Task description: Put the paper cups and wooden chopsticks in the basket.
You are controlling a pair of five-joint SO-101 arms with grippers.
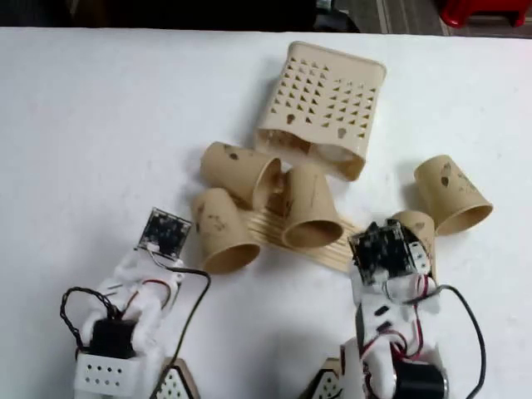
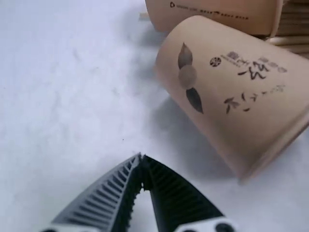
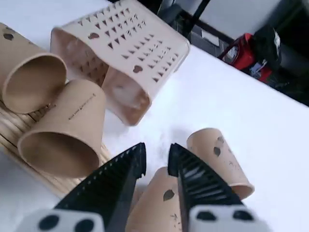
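The cream basket (image 1: 326,106) lies on its side at the back of the table. Three paper cups (image 1: 309,209) lie on their sides in front of it, partly on a row of wooden chopsticks (image 1: 270,231). My left gripper (image 2: 141,163) is shut and empty over bare table, just short of the nearest cup (image 2: 231,92). My right gripper (image 3: 157,149) is open a little, hovering over another cup (image 3: 161,203) that lies on its side beneath its fingers. A further cup (image 1: 451,193) lies to the right.
The white table (image 1: 91,125) has open room on its left half and along the far right. A red object (image 1: 482,10) stands beyond the table's back edge. Both arm bases sit at the front edge.
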